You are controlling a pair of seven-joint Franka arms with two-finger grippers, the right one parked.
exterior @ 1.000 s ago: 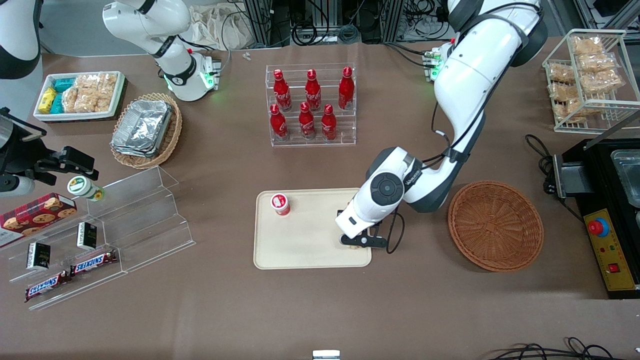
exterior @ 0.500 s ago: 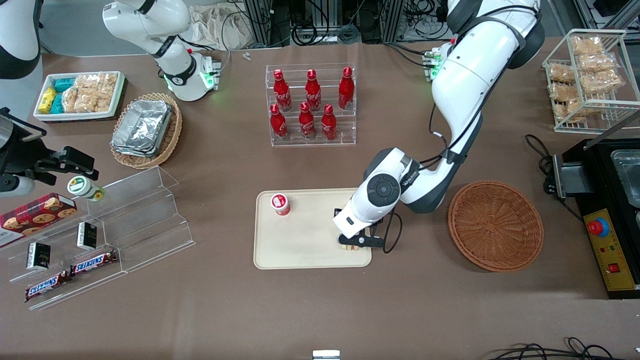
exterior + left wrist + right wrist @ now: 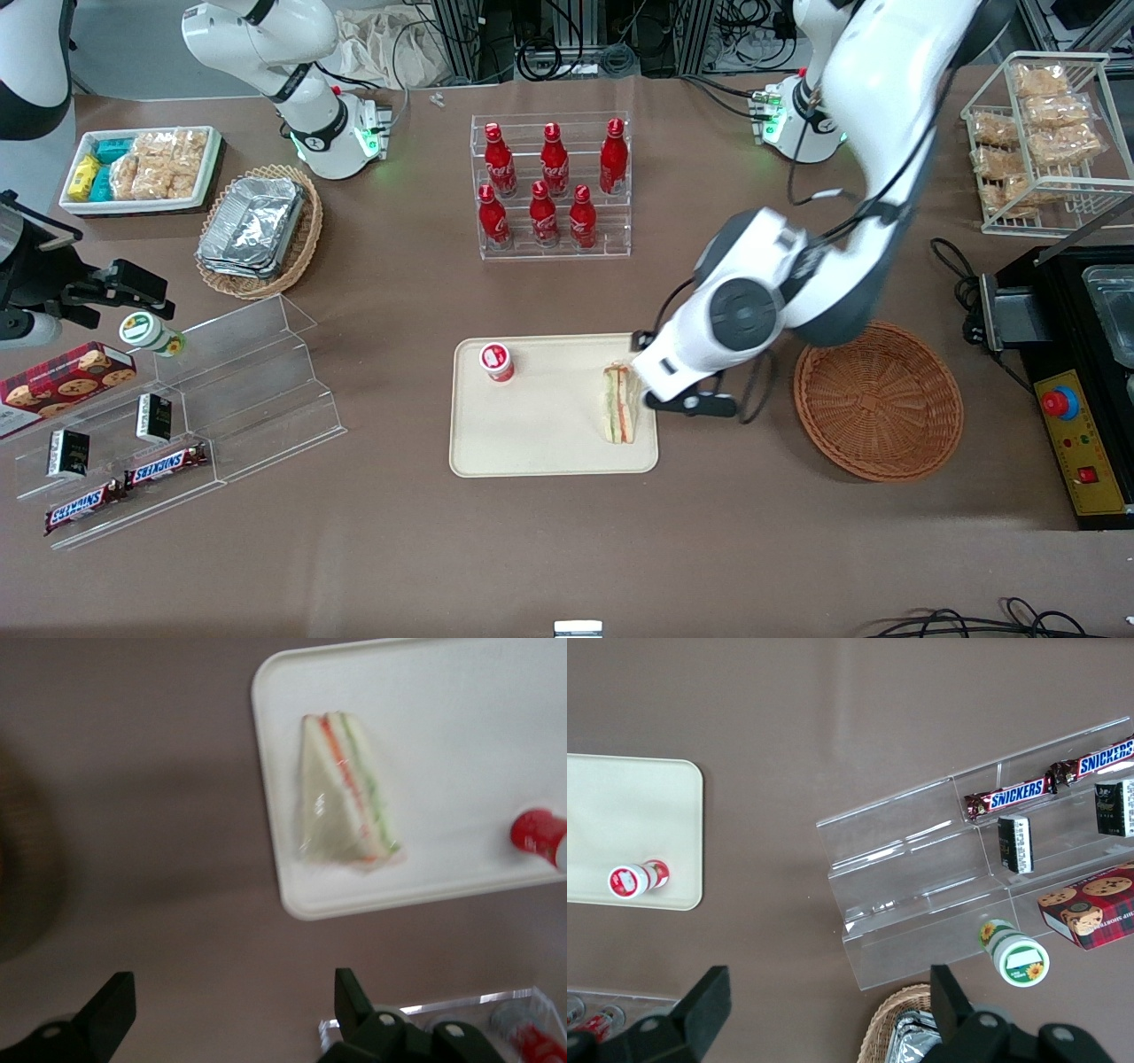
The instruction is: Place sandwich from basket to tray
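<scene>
The gripper (image 3: 700, 403) hangs above the table between tray and basket, just beside the tray's edge; in the wrist view its fingers (image 3: 111, 1010) are spread wide with nothing between them. The sandwich (image 3: 620, 403) lies on the tray (image 3: 540, 443), at the end nearest the basket — its orange-red and green layers show along one face, and it is clear of the gripper. The basket (image 3: 877, 399) holds nothing. Judged from this layout, the placing step is complete and the task is at its close; the next move calls only for lifting the arm clear without brushing the sandwich. A small red-capped bottle (image 3: 497, 361) stands at the tray's other end, well apart. The work surface is a brown table (image 3: 567, 549) carrying a rack of red bottles (image 3: 551, 186), an acrylic step shelf (image 3: 239, 390) and a tan basket of foil containers (image 3: 257, 230).
</scene>
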